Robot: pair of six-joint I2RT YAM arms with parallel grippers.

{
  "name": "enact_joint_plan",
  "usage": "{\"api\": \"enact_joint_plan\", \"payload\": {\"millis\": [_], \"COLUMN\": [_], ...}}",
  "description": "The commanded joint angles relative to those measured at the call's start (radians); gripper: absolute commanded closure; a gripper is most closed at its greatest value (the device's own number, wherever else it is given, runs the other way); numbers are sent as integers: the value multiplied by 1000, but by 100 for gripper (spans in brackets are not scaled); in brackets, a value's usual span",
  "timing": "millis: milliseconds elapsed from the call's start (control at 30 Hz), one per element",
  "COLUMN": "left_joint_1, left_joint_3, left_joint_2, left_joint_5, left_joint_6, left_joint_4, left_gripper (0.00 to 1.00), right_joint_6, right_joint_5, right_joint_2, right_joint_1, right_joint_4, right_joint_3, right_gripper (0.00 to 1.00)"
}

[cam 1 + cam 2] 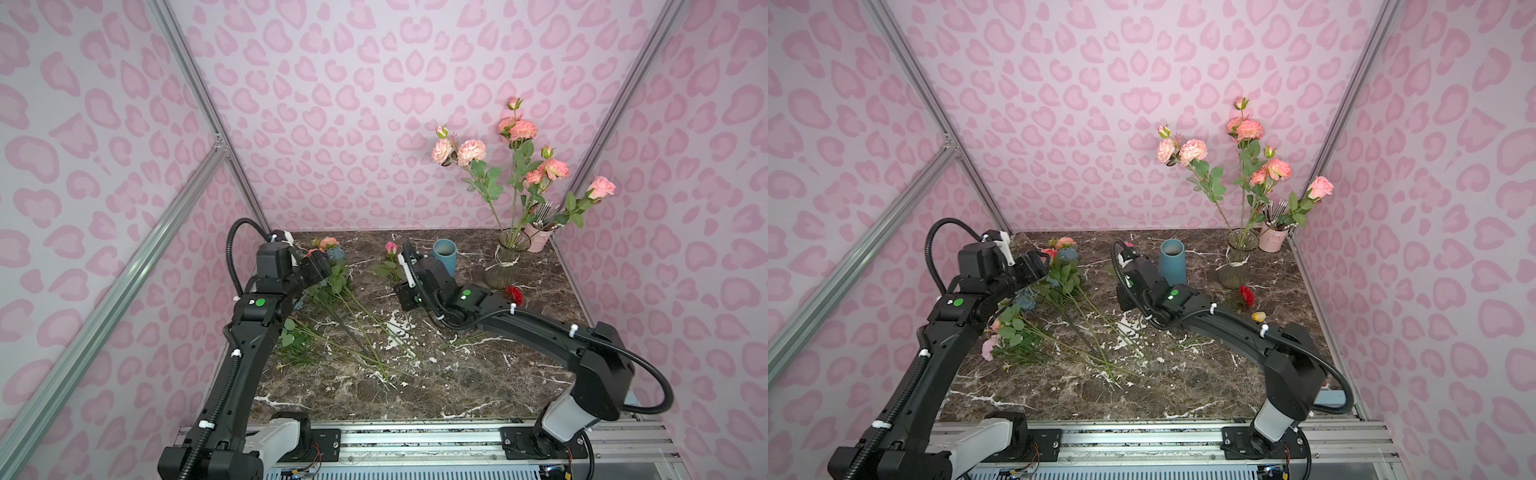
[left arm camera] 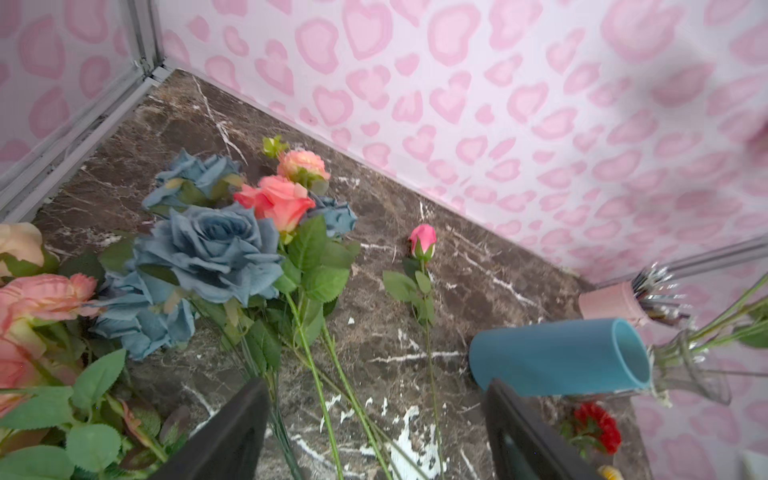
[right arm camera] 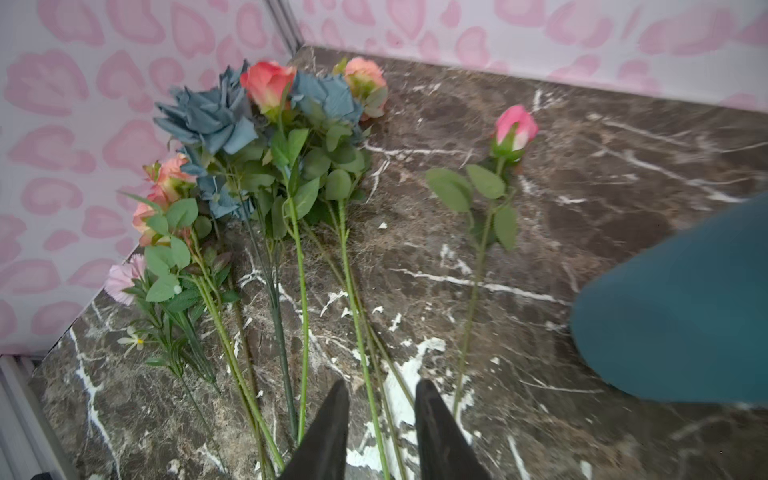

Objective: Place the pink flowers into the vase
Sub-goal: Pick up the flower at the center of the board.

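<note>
Several pink flowers (image 1: 519,166) stand in the clear glass vase (image 1: 508,262) at the back right, seen in both top views (image 1: 1236,259). More pink flowers (image 2: 276,199) lie on the marble table at the back left, mixed with blue blooms, their stems pointing toward the front. A single pink bud (image 3: 514,126) lies apart from the pile (image 1: 390,248). My left gripper (image 2: 376,432) hovers over the pile's stems, wide open and empty. My right gripper (image 3: 382,415) is open by a narrow gap above two green stems that lie on the table.
A teal cylinder (image 1: 444,255) stands between the bud and the glass vase. A pink bucket of cutlery (image 1: 538,237) sits in the back right corner. A red bloom (image 1: 1246,295) and a small yellow thing (image 1: 1258,316) lie in front of the vase. Blue blooms (image 2: 208,249) sit in the pile.
</note>
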Motion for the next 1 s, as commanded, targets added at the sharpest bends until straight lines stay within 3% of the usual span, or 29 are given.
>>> {"api": "enact_joint_plan", "payload": {"millis": [0, 267, 567, 967], "left_joint_1": [73, 139, 143, 145], "left_joint_3": [-25, -77, -127, -137], "left_joint_2": [-6, -29, -66, -71], "left_joint_5": [202, 203, 178, 182], "left_joint_6": [-30, -31, -27, -24], "left_joint_4": [141, 202, 233, 244], "left_gripper": [16, 16, 16, 16], "right_joint_6": [-25, -41, -68, -102], "right_joint_5": [-123, -297, -332, -290], "right_joint_2": [107, 394, 619, 764], "right_joint_1": [13, 28, 44, 47], "right_joint_4": [66, 51, -54, -166], "right_joint_3": [88, 343, 597, 810], "right_gripper": [66, 65, 64, 65]}}
